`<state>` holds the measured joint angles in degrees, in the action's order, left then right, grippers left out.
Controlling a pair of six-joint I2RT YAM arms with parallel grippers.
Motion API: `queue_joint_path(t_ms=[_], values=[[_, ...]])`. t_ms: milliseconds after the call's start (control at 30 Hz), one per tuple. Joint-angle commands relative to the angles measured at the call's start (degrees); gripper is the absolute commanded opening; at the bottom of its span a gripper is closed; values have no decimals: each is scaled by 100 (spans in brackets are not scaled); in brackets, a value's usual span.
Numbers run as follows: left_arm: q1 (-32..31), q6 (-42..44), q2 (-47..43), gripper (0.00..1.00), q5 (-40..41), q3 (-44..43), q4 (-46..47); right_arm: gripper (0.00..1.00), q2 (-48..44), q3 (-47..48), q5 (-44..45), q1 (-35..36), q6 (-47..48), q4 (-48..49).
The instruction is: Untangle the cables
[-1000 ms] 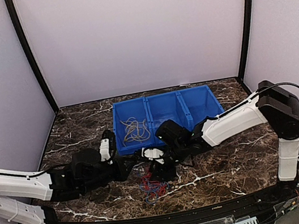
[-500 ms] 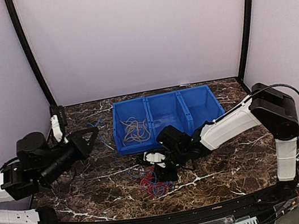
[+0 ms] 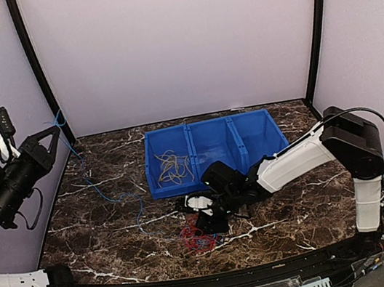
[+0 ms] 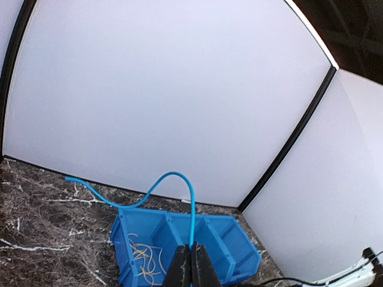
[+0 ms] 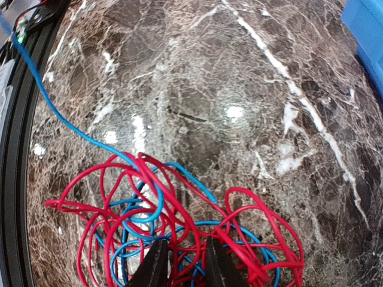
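Observation:
The cables [image 3: 196, 235] lie as a red and blue tangle on the marble table, near the front. My right gripper [image 3: 210, 220] is down on the tangle. In the right wrist view its fingers [image 5: 157, 264] are partly open around several red and blue strands [image 5: 179, 221]. My left gripper [image 3: 56, 131] is raised high at the far left, shut on one blue cable [image 3: 80, 164] that trails down across the table to the tangle. In the left wrist view that blue cable [image 4: 175, 175] arcs up from the shut fingertips [image 4: 191, 256]. Yellow-tan cables [image 3: 172, 167] lie in the bin's left compartment.
A blue three-compartment bin [image 3: 249, 134] stands at the back middle of the table, just behind the right arm [image 3: 297, 155]. White walls with black corner posts [image 3: 39, 73] enclose the table. A black rail [image 3: 201, 285] runs along the front edge.
My left arm has swung from the table up and to the far left, drawing the blue cable out of the tangle. My right gripper has partly closed on the tangle.

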<state>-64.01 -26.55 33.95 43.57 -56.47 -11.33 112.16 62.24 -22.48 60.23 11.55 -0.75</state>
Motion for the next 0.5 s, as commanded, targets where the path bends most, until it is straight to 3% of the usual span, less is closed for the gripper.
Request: queue_joint_path(t_ms=[0,167,467], values=[[2,-89,308,0,30,508,-210,30,-182,-33,-13,19,163,-500],[2,-372,387,0,37,890,-180,49,-651,170,-167,23,792,-1135],[2,-959,331,0,-113,1626,-87,58,-885,994,-448,68,1256,-2042]])
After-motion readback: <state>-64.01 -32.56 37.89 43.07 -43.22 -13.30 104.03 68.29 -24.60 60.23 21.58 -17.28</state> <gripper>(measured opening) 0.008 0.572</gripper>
